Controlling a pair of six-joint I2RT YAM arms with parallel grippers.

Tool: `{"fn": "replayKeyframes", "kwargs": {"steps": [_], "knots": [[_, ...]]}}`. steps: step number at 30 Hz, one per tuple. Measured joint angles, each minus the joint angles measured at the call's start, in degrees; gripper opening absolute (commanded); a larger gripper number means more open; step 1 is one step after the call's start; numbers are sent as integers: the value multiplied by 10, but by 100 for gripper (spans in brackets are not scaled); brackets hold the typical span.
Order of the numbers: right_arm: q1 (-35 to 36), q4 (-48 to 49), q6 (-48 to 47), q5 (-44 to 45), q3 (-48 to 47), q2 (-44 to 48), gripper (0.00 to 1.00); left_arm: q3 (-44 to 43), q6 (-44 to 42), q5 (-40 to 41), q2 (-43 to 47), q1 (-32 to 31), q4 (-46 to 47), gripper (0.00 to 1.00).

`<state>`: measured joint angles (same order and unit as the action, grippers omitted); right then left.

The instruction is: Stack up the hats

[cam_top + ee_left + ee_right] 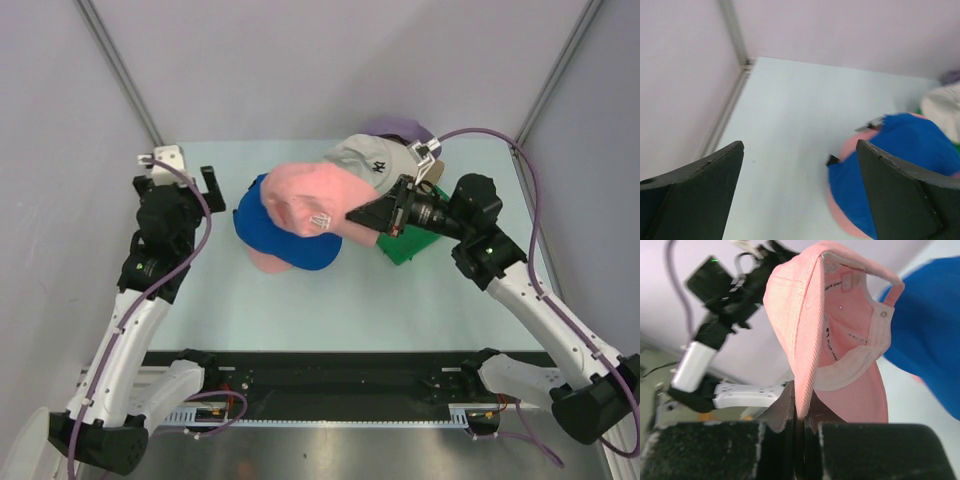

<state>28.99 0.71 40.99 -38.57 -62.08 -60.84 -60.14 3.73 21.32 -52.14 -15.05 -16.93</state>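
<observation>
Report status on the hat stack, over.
Left gripper open, empty, off to the side. Right gripper shut on pink cap, cap hanging over blue cap. White cap close behind, path looks clear.

The pink cap (pixel 795 315) is matt woven cloth, the tabletop (pixel 300 300) smooth.

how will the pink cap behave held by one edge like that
Probably floppy: pinched at one edge by the right claw, the pink cap gapes open underneath. Likely light, as a thin pinch carries it. It may swing when moved.
</observation>
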Motion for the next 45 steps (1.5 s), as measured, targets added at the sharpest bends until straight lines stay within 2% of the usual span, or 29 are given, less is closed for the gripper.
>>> {"fn": "replayKeyframes", "kwargs": {"steps": [5, 10, 17, 19, 23, 32, 38, 42, 45], "knots": [[59, 150, 82, -32, -9, -52, 0, 12, 7, 76, 38, 65, 11, 100], [80, 262, 144, -49, -21, -120, 0, 13, 8, 109, 49, 75, 23, 100], [78, 522, 320, -63, -13, -306, 0, 16, 8, 126, 49, 81, 24, 100], [77, 571, 364, -63, -9, -358, 0, 17, 8, 127, 49, 82, 24, 100], [69, 602, 407, -63, 17, -399, 0, 19, 8, 128, 49, 82, 25, 100], [4, 617, 417, -39, 102, -383, 0, 20, 8, 120, 46, 82, 25, 100], [-10, 617, 417, -38, 118, -384, 0, 21, 8, 86, 44, 83, 27, 100], [-10, 619, 418, -38, 119, -394, 0, 23, 8, 0, 38, 84, 35, 100], [-10, 621, 420, -34, 131, -408, 0, 23, 11, -103, 18, 81, 45, 100]]}}
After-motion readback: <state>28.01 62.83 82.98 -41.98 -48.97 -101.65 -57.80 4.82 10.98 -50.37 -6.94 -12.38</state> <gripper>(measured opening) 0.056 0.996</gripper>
